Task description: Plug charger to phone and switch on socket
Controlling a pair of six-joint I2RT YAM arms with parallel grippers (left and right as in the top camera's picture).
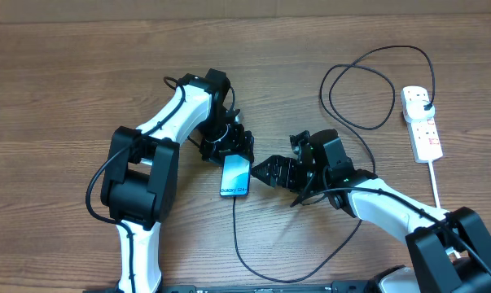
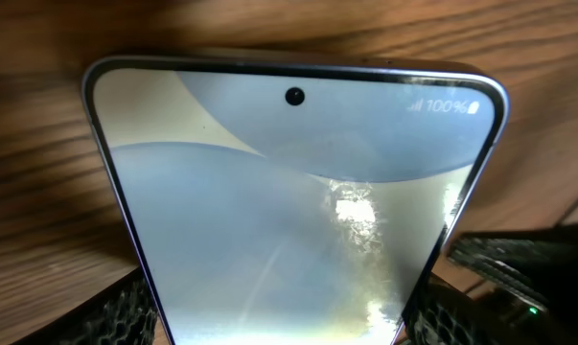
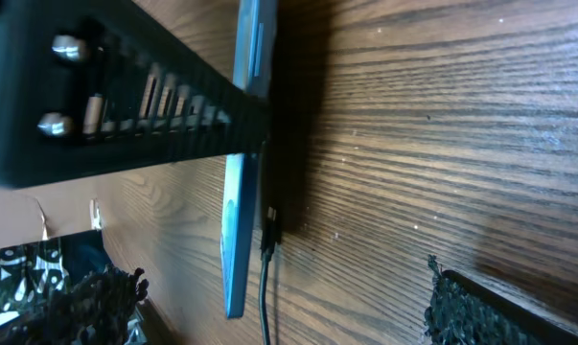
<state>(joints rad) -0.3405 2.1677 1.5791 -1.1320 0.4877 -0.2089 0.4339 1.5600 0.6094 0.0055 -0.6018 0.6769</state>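
Observation:
The phone (image 1: 235,176) has its blue-teal screen lit and its upper end between the fingers of my left gripper (image 1: 230,151). In the left wrist view the phone (image 2: 298,201) fills the frame, with both pads (image 2: 126,316) pressed to its side edges. My right gripper (image 1: 260,172) stands open just right of the phone, nothing between its fingers. Its wrist view shows the phone (image 3: 237,240) edge-on, with the charger's connector tip (image 3: 268,228) on the wood just beside it. The black cable (image 1: 343,236) loops round to a plug head (image 1: 422,99) in the white socket (image 1: 424,130).
The socket strip's white lead (image 1: 435,183) runs toward the front right. A loop of black cable (image 1: 363,89) lies at the back right. The left gripper's black body (image 3: 126,105) crosses the top left of the right wrist view.

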